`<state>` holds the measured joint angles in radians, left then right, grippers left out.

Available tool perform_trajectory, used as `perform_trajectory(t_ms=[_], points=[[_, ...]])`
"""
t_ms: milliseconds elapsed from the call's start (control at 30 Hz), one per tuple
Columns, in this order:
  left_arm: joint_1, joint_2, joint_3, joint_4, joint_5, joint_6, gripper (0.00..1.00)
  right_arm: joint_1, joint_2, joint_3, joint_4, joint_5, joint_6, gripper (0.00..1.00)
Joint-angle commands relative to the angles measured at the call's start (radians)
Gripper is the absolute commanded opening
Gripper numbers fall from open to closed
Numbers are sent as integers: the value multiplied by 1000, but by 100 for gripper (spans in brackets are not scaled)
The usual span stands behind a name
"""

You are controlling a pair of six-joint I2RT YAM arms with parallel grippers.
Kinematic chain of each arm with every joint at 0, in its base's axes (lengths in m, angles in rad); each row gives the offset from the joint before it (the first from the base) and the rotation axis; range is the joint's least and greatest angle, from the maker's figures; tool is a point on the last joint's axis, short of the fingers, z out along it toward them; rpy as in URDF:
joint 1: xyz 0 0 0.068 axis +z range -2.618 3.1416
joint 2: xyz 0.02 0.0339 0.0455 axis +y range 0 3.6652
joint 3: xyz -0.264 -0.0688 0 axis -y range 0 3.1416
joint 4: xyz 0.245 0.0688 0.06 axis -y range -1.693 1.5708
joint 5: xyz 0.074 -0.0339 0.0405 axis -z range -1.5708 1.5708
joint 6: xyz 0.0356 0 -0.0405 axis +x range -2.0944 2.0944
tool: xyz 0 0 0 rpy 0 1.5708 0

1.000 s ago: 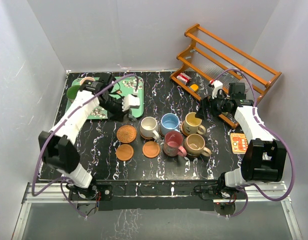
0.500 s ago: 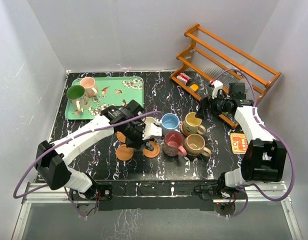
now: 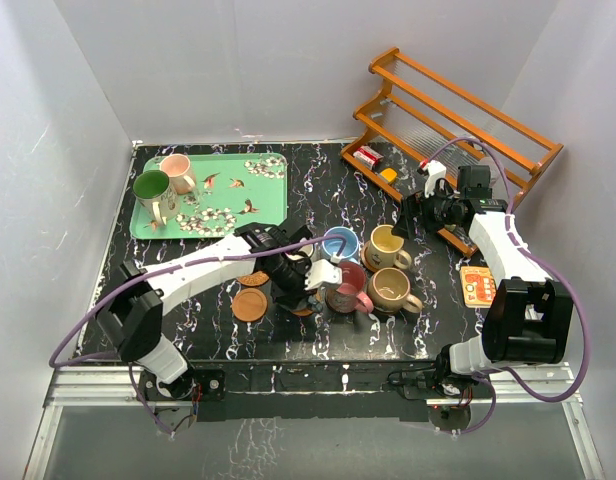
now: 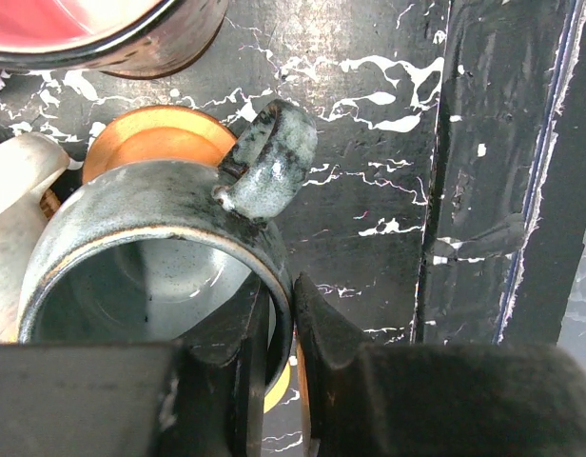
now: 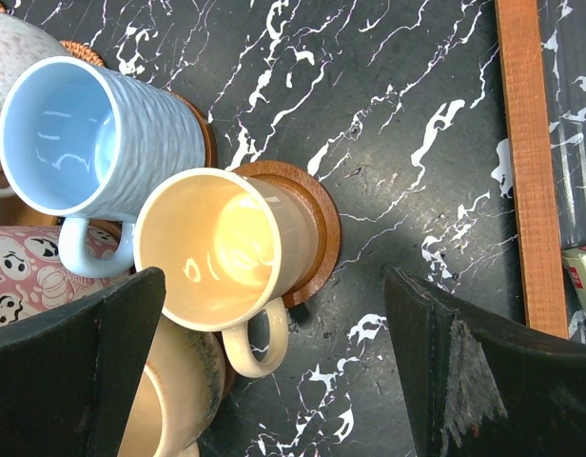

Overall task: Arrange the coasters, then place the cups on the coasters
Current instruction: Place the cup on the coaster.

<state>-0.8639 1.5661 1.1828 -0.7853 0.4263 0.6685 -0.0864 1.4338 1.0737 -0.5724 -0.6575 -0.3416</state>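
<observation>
My left gripper (image 4: 282, 328) is shut on the rim of the grey-teal cup (image 4: 131, 238), one finger inside and one outside. The cup hangs just over a light orange coaster (image 4: 155, 133), beside the maroon cup (image 3: 346, 285). A cream-white cup (image 4: 12, 190) stands close on the left. My right gripper (image 5: 274, 381) is open and empty, above the yellow-cream cup (image 5: 217, 252) on its dark brown coaster (image 5: 317, 224). The light blue cup (image 5: 84, 133) and the tan cup (image 3: 391, 288) stand near it. A bare tan coaster (image 3: 250, 305) lies at the front left.
A green tray (image 3: 258, 200) at the back left holds a green cup (image 3: 148, 187) and a pink cup (image 3: 175, 170). A wooden rack (image 3: 458, 110) fills the back right. An orange card (image 3: 477, 285) lies at the right edge.
My left arm has swung from the tray to the table's middle with the grey-teal cup and come down over the front coaster. The right arm has not moved.
</observation>
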Motion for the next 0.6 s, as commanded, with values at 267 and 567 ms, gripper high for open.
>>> perform_trajectory(t_ms=[267,567], points=[[-12,42,39,40,67,16,0,-5,-5,43,33,-7,-17,98],[-27,59,43,62,78,-10,0,-5,3,43,28,-10,-19,98]])
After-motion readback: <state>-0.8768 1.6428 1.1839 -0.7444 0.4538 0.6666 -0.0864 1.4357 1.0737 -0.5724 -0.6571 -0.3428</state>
